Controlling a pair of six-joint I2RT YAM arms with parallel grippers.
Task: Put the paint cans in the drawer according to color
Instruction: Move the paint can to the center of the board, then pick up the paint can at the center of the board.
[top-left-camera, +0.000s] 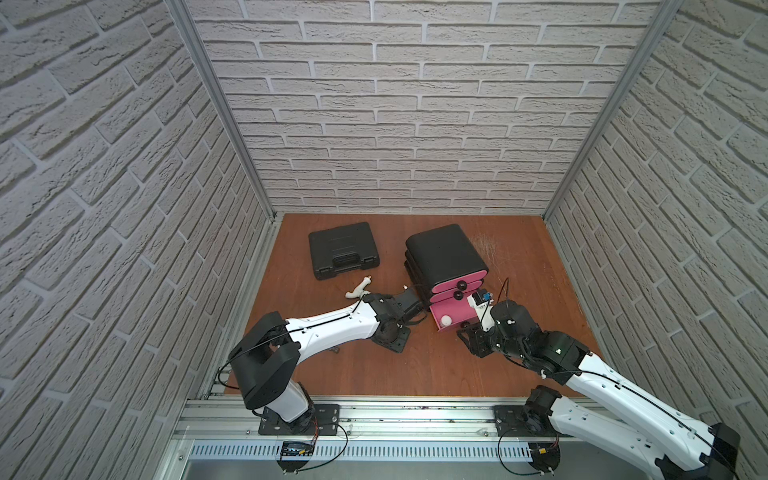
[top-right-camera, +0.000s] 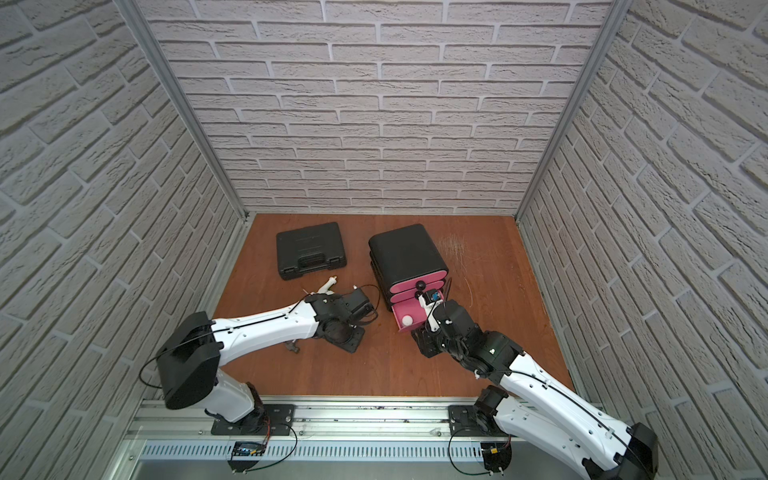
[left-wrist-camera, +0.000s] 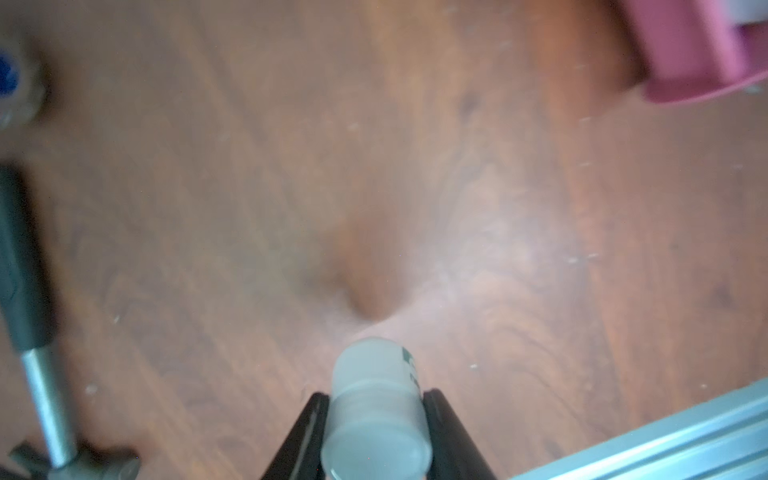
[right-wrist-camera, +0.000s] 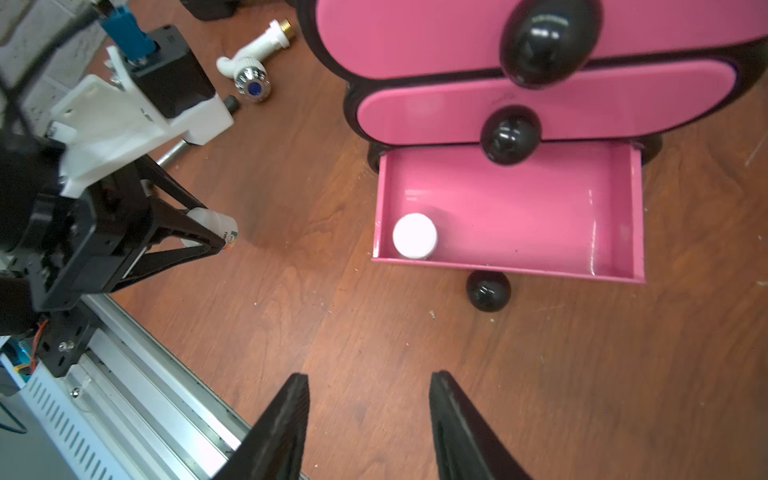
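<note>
The drawer (top-left-camera: 444, 257) is a black chest with three pink fronts and black ball knobs, standing at the back right in both top views. Its bottom drawer (right-wrist-camera: 519, 208) is pulled out, and a white-topped paint can (right-wrist-camera: 414, 236) stands in its near left corner (top-left-camera: 446, 320). My left gripper (left-wrist-camera: 376, 395) is shut on a second white paint can (left-wrist-camera: 376, 374), held just above the wood left of the open drawer. The right wrist view shows that grip from the side (right-wrist-camera: 216, 228). My right gripper (right-wrist-camera: 370, 376) hangs open and empty over the wood in front of the open drawer.
A flat black tool case (top-left-camera: 344, 250) lies at the back left. In front of it lies a white pipe fitting (right-wrist-camera: 253, 62). A small hammer (left-wrist-camera: 33, 332) lies under my left arm. An aluminium rail (top-left-camera: 395, 415) borders the table's front edge.
</note>
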